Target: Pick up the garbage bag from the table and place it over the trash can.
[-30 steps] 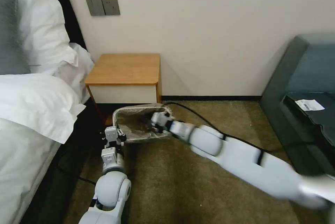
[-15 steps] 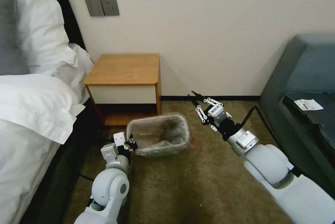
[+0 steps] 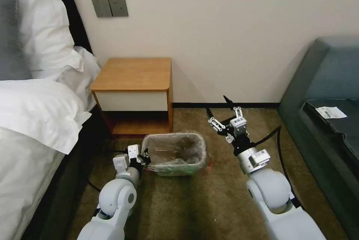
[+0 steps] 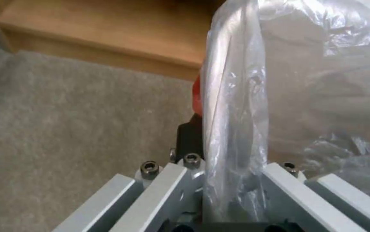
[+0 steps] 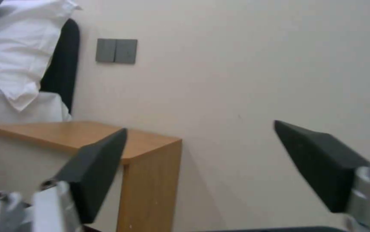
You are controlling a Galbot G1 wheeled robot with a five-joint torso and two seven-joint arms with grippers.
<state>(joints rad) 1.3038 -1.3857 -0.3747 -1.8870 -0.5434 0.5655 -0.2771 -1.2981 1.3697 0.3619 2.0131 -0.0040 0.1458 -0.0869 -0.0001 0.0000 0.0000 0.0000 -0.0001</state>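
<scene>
Both arms shifted: left end effector (image 3: 145, 156) still grips garbage bag (image 3: 175, 149); right end effector (image 3: 218, 111), wide, rose.

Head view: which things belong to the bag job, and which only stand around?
Job:
garbage bag, lining the trash can
trash can
table
left tool, shut on the bag-covered rim
right tool, open, beside the can

Around:
paper slip
pillows
wall switches

Left gripper (image 3: 145, 156) reaches low and forward, jaws clamped on the garbage bag (image 4: 236, 106) rim; right gripper (image 3: 221, 114) raised — jaws spread wide, nothing between them.
</scene>
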